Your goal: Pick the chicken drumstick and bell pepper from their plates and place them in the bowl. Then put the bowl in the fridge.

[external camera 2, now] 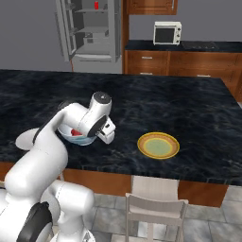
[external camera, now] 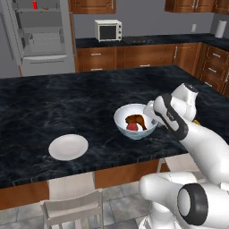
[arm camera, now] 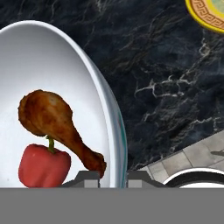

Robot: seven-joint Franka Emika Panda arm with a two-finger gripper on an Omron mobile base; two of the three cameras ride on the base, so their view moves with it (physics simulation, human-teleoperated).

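Bowl [external camera: 135, 120]: you find it at frame centre of the left base view, on the black marble counter [external camera: 53, 103]; white inside, pale blue outside, upright.
Chicken drumstick [arm camera: 57, 124]: you see it inside the bowl, left half of the hand view, thick end toward upper left, thin end toward the bottom centre.
Bell pepper [arm camera: 43, 165]: red, green stem; it lies in the bowl at lower left of the hand view, just under the drumstick and touching it.
Gripper [arm camera: 112, 176]: your claw sits at the bottom centre of the hand view, jaws drawn nearly together with the bowl's rim between the fingertips [arm camera: 87, 176]; it pinches that rim wall.
Arm [external camera: 188, 129]: rises from lower right of the left base view, wrist bent down at the bowl's right side.
White plate [external camera: 68, 146]: lower left of the left base view, bare, well apart from the bowl.
Yellow-orange plate [external camera 2: 158, 145]: right of centre in the right base view, bare, on the counter.
Fridge [external camera: 38, 36]: upper left of the left base view, doors open, grey shelves showing; a red bottle [external camera: 35, 5] stands on the top shelf.
Microwave [external camera: 108, 30]: white, on the back counter, top centre of the left base view.
Chairs [external camera: 71, 203]: pale, tucked under your side of the counter, along the bottom.
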